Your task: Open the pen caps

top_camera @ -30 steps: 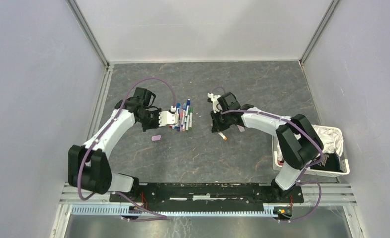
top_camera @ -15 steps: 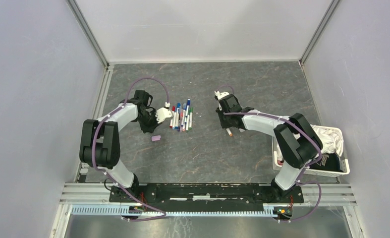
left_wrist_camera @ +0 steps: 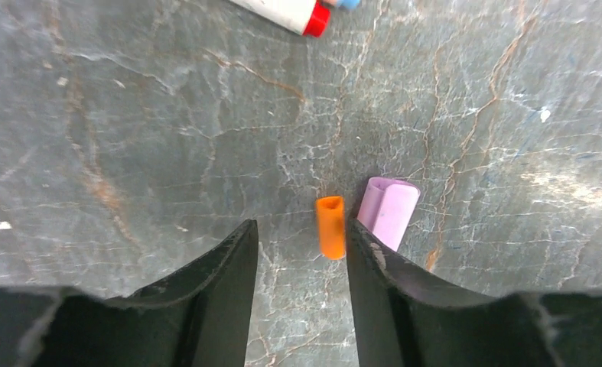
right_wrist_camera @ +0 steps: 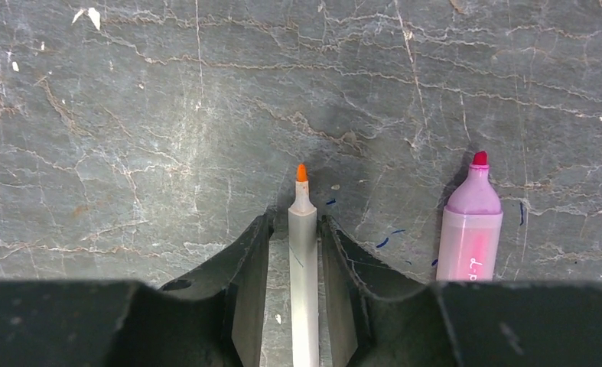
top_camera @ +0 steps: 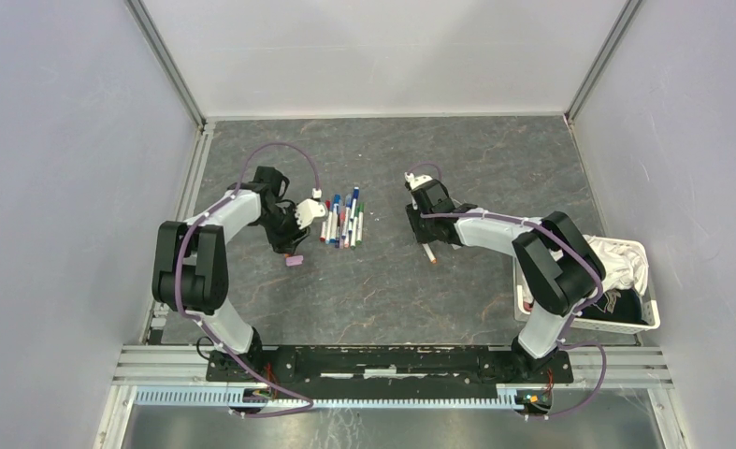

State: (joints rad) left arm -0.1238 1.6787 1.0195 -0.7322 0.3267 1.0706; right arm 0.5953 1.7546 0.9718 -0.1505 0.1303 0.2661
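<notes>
Rolling away: your orange cap [left_wrist_camera: 330, 227] lies loose on the counter [left_wrist_camera: 129, 115], just beside the inside of one finger of the left pincer [left_wrist_camera: 301, 229]. If you lift crooked, that finger may flick it off.
Left side: the left pincer is partly wide, with nothing pinched.
Mix-up: the lilac cap [left_wrist_camera: 388, 212] sits just beside the orange one, so one bump could knock both.
Right side: the right pincer [right_wrist_camera: 294, 220] is narrow, with a finger on each side of the orange-tipped pen [right_wrist_camera: 304, 267]. A thin gap shows, so the pen looks loose, not pinched.
Dragging: pull back low and you may push that pen or smear its bare tip.
Neighbour: the pink marker [right_wrist_camera: 472, 222] lies uncapped, near on the right. Swing wide of it.
Waiting: the bunch of pens [top_camera: 342, 223] lies just right of the left arm.
Out of the way: the basket [top_camera: 637, 323] sits far right.
</notes>
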